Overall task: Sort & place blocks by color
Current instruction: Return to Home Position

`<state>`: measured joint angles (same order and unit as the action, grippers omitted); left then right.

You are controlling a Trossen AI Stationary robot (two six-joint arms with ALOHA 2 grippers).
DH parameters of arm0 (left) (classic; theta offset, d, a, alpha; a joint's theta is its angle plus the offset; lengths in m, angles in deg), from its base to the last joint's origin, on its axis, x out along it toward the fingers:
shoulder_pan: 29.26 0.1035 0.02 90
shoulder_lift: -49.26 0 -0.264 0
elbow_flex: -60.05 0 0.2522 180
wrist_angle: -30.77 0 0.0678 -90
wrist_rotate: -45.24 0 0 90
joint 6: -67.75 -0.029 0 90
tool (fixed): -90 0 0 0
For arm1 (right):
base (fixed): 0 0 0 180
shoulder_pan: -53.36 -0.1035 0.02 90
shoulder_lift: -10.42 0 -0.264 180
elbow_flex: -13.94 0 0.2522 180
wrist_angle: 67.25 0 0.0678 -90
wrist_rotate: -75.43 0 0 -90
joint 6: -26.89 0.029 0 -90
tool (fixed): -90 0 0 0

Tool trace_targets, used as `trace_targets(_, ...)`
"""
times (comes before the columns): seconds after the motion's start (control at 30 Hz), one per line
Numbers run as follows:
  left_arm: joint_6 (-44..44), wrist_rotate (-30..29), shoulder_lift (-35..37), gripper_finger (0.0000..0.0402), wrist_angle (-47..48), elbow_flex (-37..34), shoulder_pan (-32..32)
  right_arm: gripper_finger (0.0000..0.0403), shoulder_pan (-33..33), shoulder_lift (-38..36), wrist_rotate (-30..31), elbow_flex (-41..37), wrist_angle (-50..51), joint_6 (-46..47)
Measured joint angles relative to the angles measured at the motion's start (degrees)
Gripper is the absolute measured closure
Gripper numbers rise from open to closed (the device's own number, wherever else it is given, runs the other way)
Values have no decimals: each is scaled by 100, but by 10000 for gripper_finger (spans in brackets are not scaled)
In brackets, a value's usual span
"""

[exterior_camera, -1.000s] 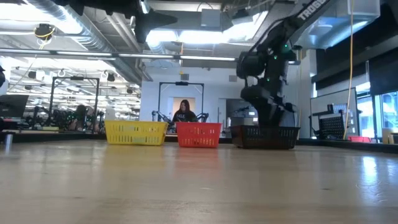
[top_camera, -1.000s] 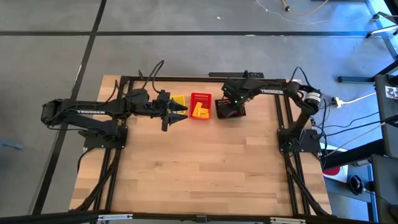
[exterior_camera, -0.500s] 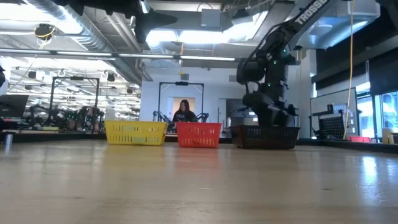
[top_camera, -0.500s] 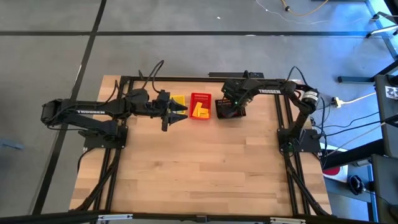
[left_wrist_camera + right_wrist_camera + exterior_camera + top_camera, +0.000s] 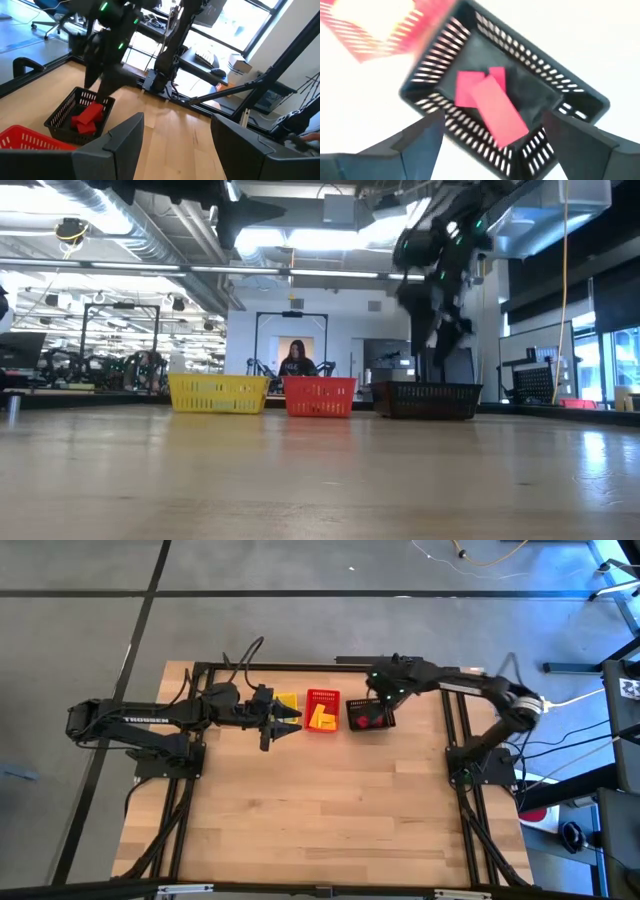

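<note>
As 3 baskets (image 5: 219, 393) line up, blk one (image 5: 427, 400) holds 2+ red blocks (image 5: 497, 112).

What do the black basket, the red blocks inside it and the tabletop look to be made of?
Black basket: probably moulded plastic, matte, its walls cut with even slots. Red blocks: flat, smooth, uniformly coloured, likely plastic or painted wood; the look leaves that open. Tabletop: pale wood in joined strips, like butcher block, with a slight sheen. The right claw hangs open above the basket.

overhead looks straight down, low looks level across; both wrists share the black basket (image 5: 62, 111).
</note>
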<state>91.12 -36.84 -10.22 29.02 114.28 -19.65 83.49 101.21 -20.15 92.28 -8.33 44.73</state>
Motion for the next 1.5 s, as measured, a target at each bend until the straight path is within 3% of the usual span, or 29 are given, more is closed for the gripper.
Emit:
trace_targets(0.17, 0, 52, 0, 179, 0, 0, 1, 70, -414, -1059, -378, 0, -425, -172)
trace_targets(0.37, -215, 57, 47, 179, 5, 0, 1, 81, -1323, -2011, -634, -321, -2458, -44)
trace_targets(0.57, -640, -12, 348, 179, -41, 0, 92, 90, -1967, -2235, -617, -461, -3861, -218)
trace_targets(0.73, -892, -144, 580, 182, 62, 0, 90, 91, -2152, -2235, -326, -463, -4153, -500)
trace_targets(0.83, -869, -273, 612, 213, 133, 0, -20, 91, -2158, -2233, -251, -465, -4140, -624)
trace_targets(1.0, -859, -491, 701, 355, 137, 0, -504, 91, -2158, -2233, -247, -466, -4137, -812)
trace_targets(1.07, -863, -629, 765, 387, 228, -1, -700, 91, -2159, -2233, -249, -463, -4137, -853)
trace_targets(1.5, -1501, -1001, 2302, 401, 1601, -200, -900, 91, -2160, -2233, -264, -463, -4147, -513)
